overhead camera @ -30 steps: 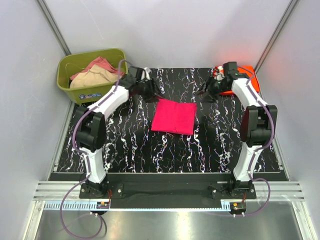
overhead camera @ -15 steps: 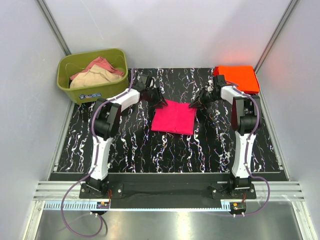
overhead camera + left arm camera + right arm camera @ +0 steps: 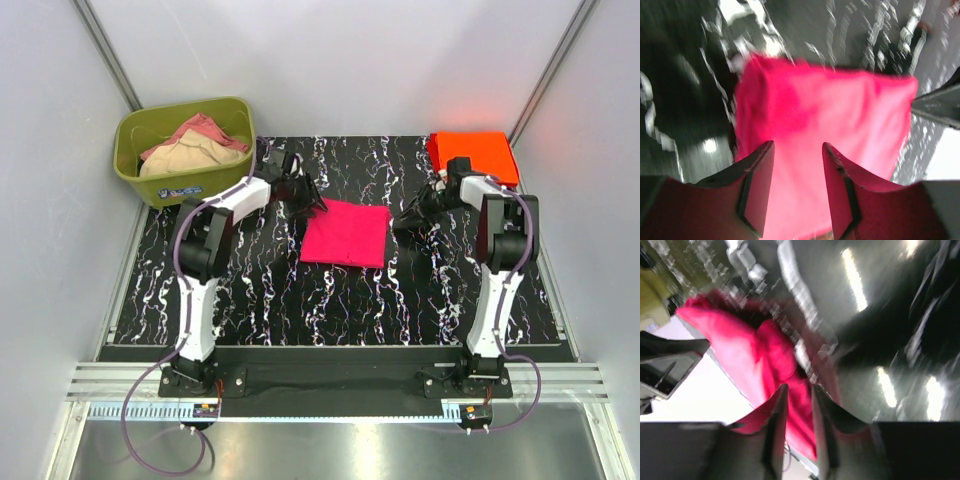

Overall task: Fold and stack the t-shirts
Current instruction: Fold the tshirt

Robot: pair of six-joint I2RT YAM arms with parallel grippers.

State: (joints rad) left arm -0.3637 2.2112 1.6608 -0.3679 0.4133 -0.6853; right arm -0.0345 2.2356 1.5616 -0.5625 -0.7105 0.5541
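Observation:
The hot pink t-shirt [image 3: 346, 232] lies folded into a flat rectangle on the middle of the black marbled table. The orange-red t-shirt [image 3: 472, 155] lies folded at the table's back right corner. My left gripper [image 3: 312, 205] is at the pink shirt's back left corner. In the left wrist view it [image 3: 798, 145] is open and empty over the pink cloth [image 3: 840, 115]. My right gripper [image 3: 402, 222] is low at the pink shirt's right edge. In the blurred right wrist view it [image 3: 799, 386] shows a narrow gap between its fingers, with the pink cloth [image 3: 747, 357] just ahead.
An olive-green tub [image 3: 132, 168] with beige and dusty pink cloths stands at the back left, on the table's corner. Grey walls enclose the left, right and back. The arm bases stand at the near edge.
My right gripper came down to the pink shirt's right edge. My left gripper came down to the pink shirt's back left corner.

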